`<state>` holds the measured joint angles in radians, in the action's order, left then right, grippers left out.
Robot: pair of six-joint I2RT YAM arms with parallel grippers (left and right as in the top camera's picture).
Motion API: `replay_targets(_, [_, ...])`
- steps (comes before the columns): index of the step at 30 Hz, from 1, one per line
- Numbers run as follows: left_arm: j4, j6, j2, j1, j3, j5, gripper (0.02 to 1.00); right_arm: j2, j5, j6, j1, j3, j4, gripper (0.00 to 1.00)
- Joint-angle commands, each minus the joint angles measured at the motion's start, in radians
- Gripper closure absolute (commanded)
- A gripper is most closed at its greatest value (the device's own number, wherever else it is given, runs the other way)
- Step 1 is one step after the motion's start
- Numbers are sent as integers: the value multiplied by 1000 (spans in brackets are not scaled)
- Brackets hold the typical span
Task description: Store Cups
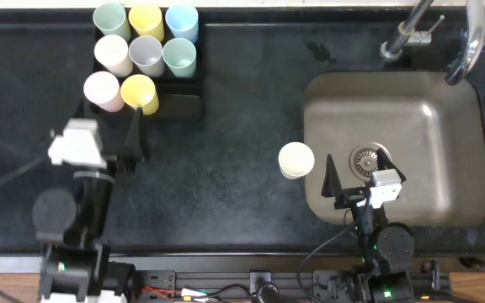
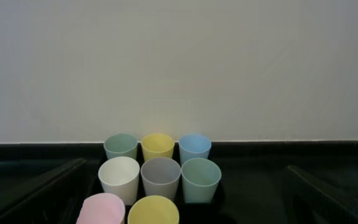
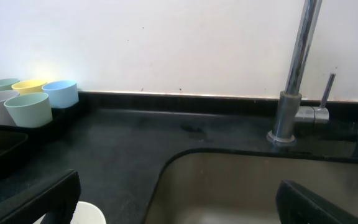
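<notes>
A black tray (image 1: 183,107) at the counter's back left holds several cups in rows: green, yellow and blue at the back, white, grey and green in the middle, pink (image 1: 103,90) and yellow (image 1: 140,91) in front. The front right slot is bare. My left gripper (image 1: 112,126) hovers open just in front of the tray, and the pink cup (image 2: 102,208) and yellow cup (image 2: 153,210) stand beyond and below its spread fingers. A loose cream cup (image 1: 296,160) stands on the counter by the sink's left rim. My right gripper (image 1: 362,174) is open over the sink near the drain, with the cream cup (image 3: 87,214) beside one finger.
The steel sink (image 1: 310,93) takes up the right side, with its drain near my right gripper. A faucet (image 1: 411,29) rises behind it against the wall. Dark counter (image 1: 234,126) stretches between tray and sink.
</notes>
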<state>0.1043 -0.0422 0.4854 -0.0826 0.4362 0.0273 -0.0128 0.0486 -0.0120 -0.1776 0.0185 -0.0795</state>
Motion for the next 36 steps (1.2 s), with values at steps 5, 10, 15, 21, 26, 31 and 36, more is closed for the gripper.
replay_targets(5, [-14,42,-212,27,-192,16,20,8,-4,-3,-5,-14,5,7])
replay_targets(10, [-20,19,-308,26,-306,36,18,8,-4,-3,-5,-14,5,3])
replay_targets(15, [-14,-81,-441,27,-426,43,18,8,-4,-3,-5,-14,5,5])
replay_targets(21, [-69,-97,-483,28,-428,15,18,8,-4,-3,-5,-14,5,5])
replay_targets(26, [-164,-98,-483,28,-428,13,18,8,-4,-3,-5,-14,5,7])
replay_targets(31, [-189,-93,-483,26,-428,1,18,8,-4,-3,-5,-14,5,5])
replay_targets(36, [-188,-94,-483,26,-428,8,20,8,-4,-3,-5,-14,5,3])
